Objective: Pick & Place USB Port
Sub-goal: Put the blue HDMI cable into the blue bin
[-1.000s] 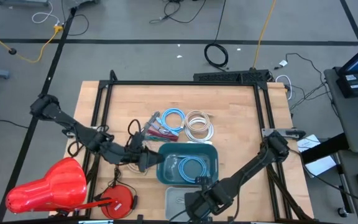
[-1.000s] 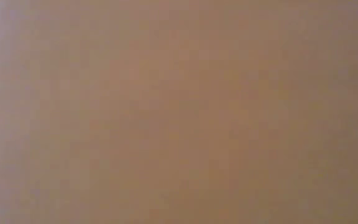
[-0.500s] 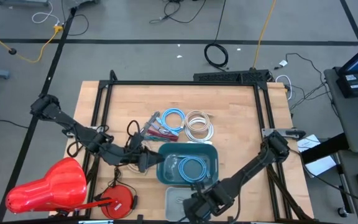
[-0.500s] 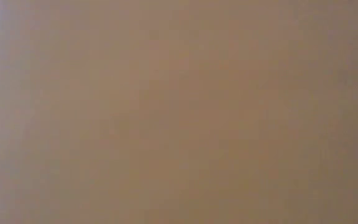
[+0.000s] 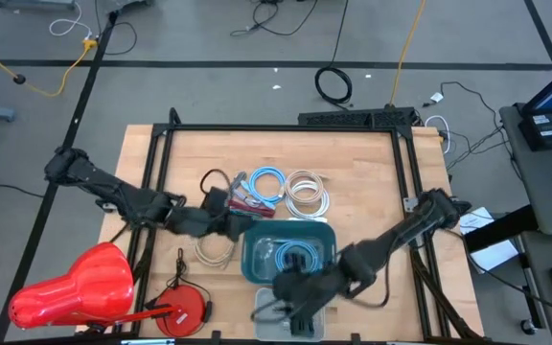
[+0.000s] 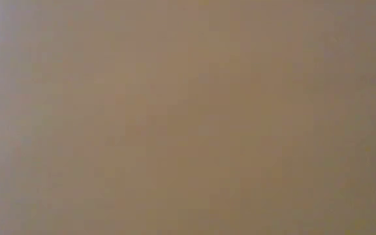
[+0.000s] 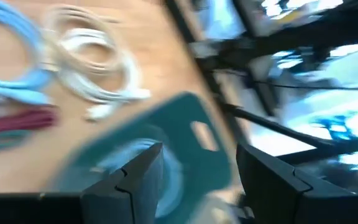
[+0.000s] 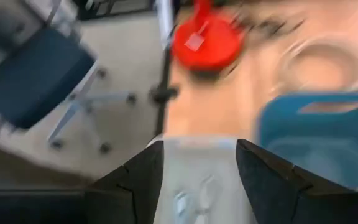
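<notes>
Left gripper (image 5: 241,226) parted beside teal bin (image 5: 326,237); right gripper (image 5: 293,305) parted over grey tray (image 8: 194,186) on desk (image 5: 362,172)

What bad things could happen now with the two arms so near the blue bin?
1. The left gripper and the right gripper both sit close to the teal bin, so the arms might bump each other.
2. Both wrist views are smeared, which suggests fast motion; a swing could knock the bin or the grey tray.
3. Loose cable coils lie beside the bin and could snag on a finger.
</notes>
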